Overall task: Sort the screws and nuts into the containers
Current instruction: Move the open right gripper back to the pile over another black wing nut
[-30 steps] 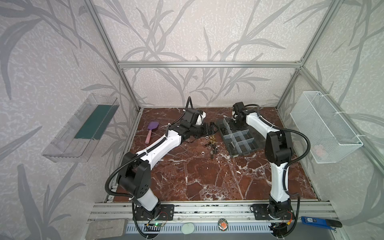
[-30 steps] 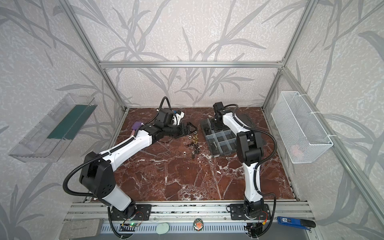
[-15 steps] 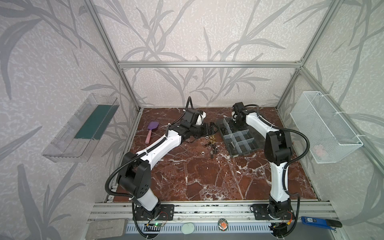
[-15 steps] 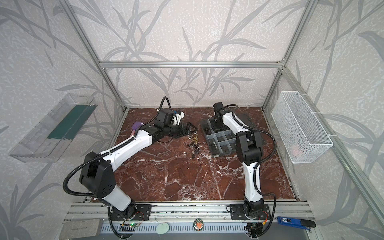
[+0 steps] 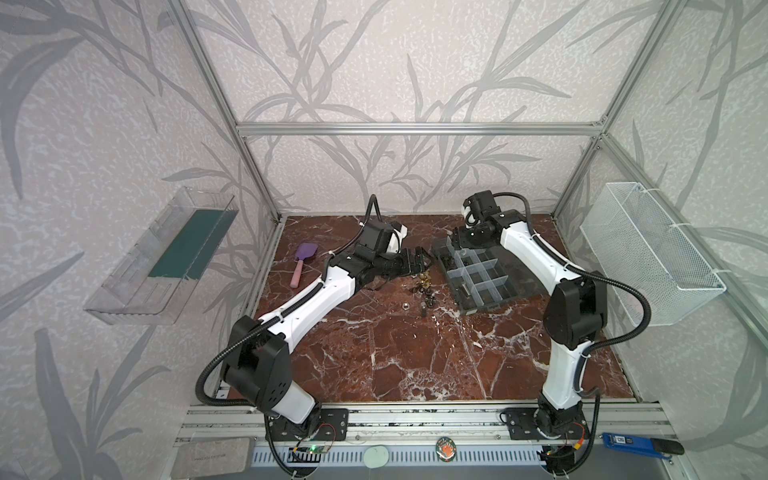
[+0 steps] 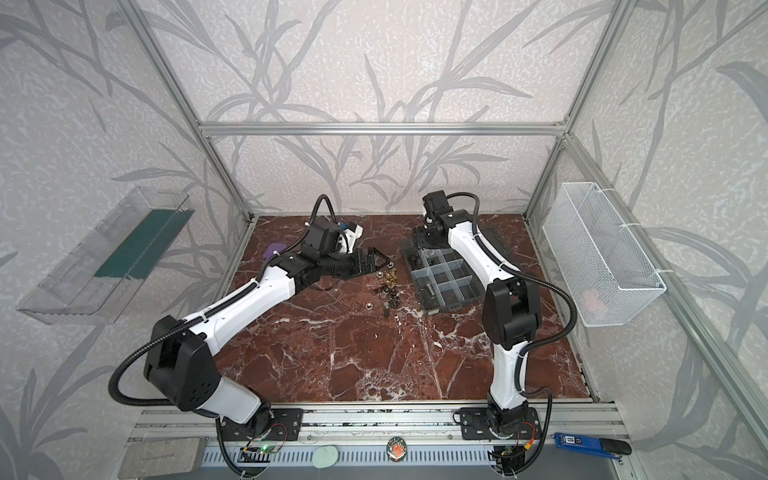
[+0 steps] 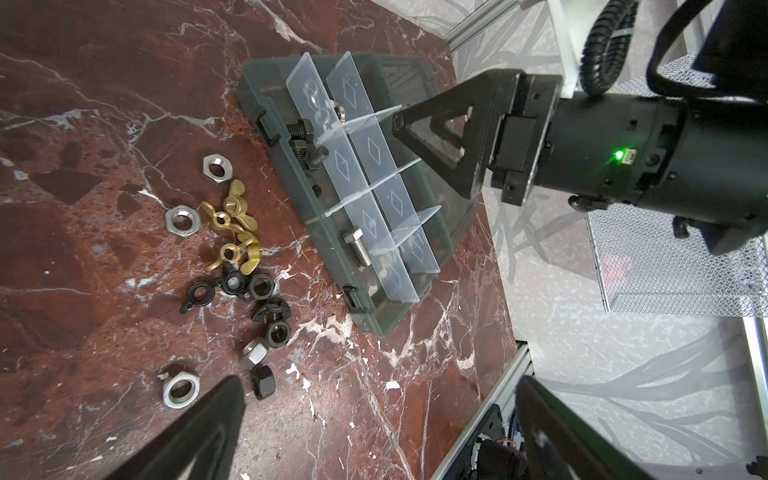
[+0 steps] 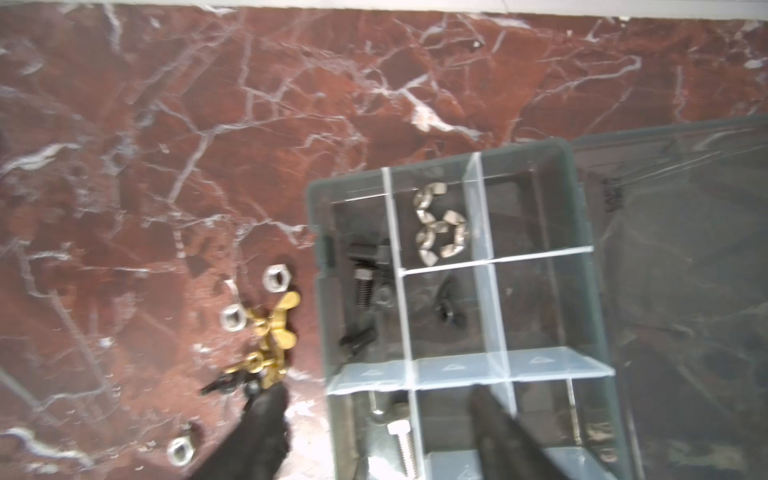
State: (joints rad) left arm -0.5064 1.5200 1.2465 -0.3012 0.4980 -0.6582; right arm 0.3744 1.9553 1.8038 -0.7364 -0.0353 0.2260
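Left of centre in a top view, the left gripper (image 5: 417, 261) is held released and empty beside the nuts (image 5: 424, 289), which lie scattered on the marble table (image 5: 374, 357). To their right, the screws (image 8: 361, 270) are seen inside the containers (image 5: 478, 276). The right gripper (image 5: 456, 246) is spread open and empty above them.

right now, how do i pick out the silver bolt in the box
On the red marble table, find the grey divided box. Look along its side facing the loose nuts, in the front corner compartment: the silver bolt lies there, shiny with a hex head, while the other bolts in that row are black.
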